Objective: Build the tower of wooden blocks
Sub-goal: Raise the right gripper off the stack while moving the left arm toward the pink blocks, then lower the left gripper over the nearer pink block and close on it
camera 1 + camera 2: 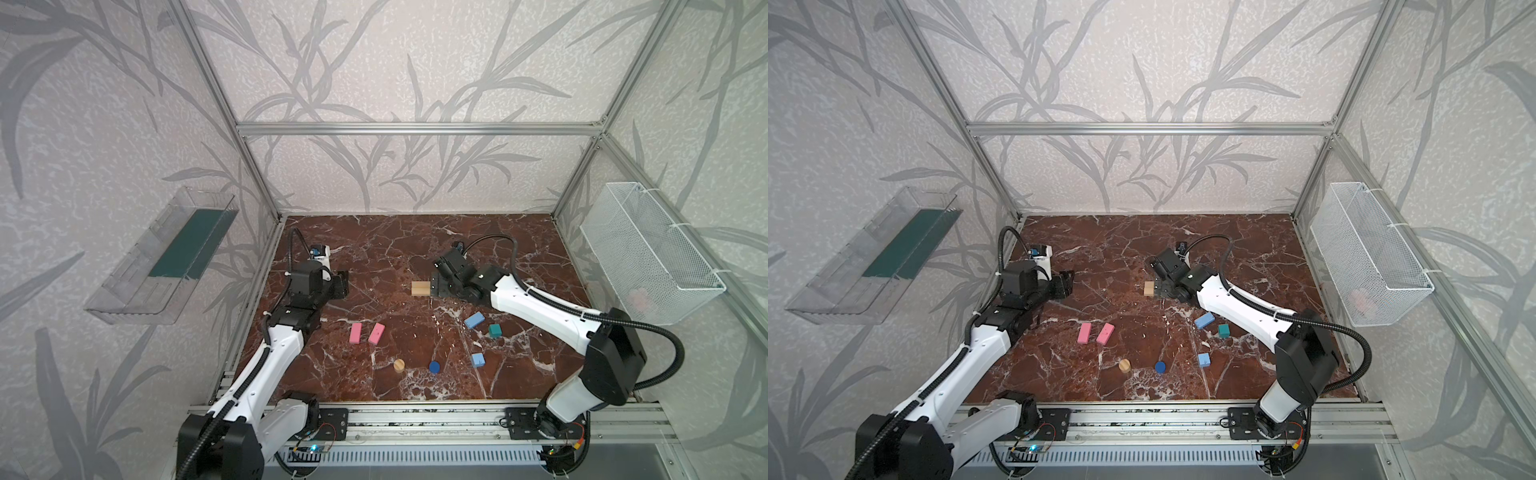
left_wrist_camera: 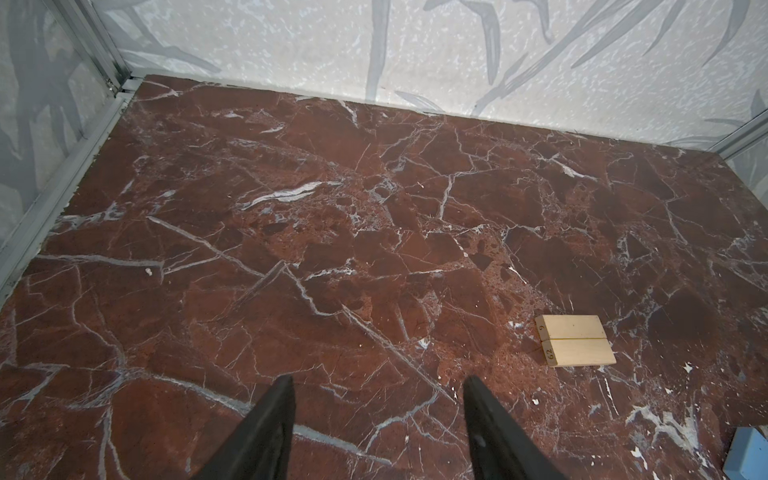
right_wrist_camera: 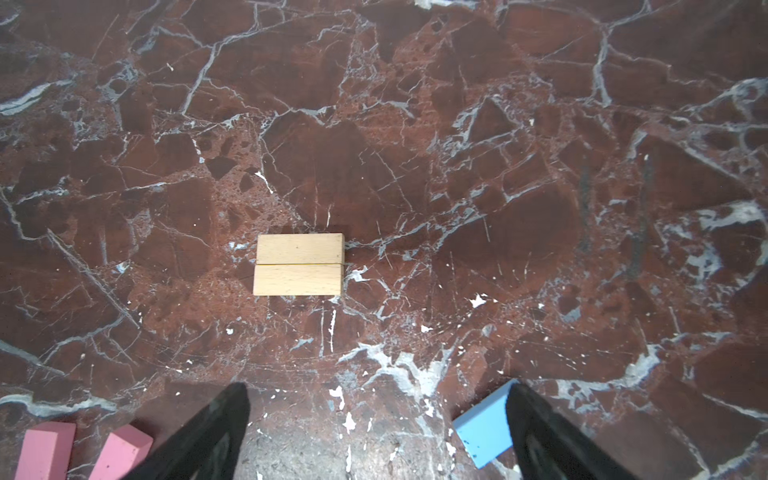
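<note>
Two tan bars (image 1: 420,288) (image 3: 298,264) lie flat side by side, touching, with nothing on them. My right gripper (image 1: 433,286) (image 3: 377,386) hovers just right of them, open and empty. My left gripper (image 1: 343,285) (image 2: 378,379) is open and empty over bare marble at the left, and the tan bars (image 2: 575,340) show ahead of it. Nearer the front lie two pink bars (image 1: 356,333), a tan cylinder (image 1: 399,365), a dark blue cylinder (image 1: 434,366), two light blue blocks (image 1: 474,320) (image 1: 478,360) and a teal cube (image 1: 495,331), all apart.
A clear plastic tray (image 1: 162,257) hangs on the left wall and a white wire basket (image 1: 648,249) on the right wall. Aluminium frame posts stand at the back corners, and a metal rail (image 1: 415,419) runs along the front edge.
</note>
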Available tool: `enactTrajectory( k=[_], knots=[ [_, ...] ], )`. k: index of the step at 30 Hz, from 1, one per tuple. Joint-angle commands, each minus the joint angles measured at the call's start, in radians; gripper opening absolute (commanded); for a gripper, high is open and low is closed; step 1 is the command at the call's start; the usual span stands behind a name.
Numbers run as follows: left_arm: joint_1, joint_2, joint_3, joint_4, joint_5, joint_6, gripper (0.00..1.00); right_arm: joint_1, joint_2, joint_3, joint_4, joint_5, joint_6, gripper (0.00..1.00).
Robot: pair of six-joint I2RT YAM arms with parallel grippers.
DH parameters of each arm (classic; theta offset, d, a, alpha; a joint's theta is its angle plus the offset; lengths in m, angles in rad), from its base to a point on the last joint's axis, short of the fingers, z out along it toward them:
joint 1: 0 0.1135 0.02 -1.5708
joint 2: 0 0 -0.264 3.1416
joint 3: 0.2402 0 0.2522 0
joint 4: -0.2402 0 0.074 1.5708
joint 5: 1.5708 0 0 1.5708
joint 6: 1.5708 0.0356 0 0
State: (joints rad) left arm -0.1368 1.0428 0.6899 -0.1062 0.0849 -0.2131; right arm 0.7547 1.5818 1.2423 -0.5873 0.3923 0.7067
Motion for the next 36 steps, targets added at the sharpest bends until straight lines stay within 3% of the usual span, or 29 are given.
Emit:
enactTrajectory(
  k=[1,14,26,36],
  knots=[
    [-0.003,0.016,0.042,-0.037,0.006,-0.007,0.63,0.003,-0.072,-0.058,0.056,0.041,-0.013,0.94],
    [-0.020,0.085,0.134,-0.174,0.037,-0.066,0.59,-0.021,-0.181,-0.182,0.149,-0.012,-0.034,0.87],
    [-0.219,0.131,0.169,-0.413,-0.084,-0.178,0.53,-0.052,-0.215,-0.260,0.255,-0.121,-0.062,0.85],
    [-0.250,0.106,0.097,-0.507,-0.126,-0.249,0.53,-0.093,-0.275,-0.350,0.335,-0.188,-0.051,0.85]
  ],
)
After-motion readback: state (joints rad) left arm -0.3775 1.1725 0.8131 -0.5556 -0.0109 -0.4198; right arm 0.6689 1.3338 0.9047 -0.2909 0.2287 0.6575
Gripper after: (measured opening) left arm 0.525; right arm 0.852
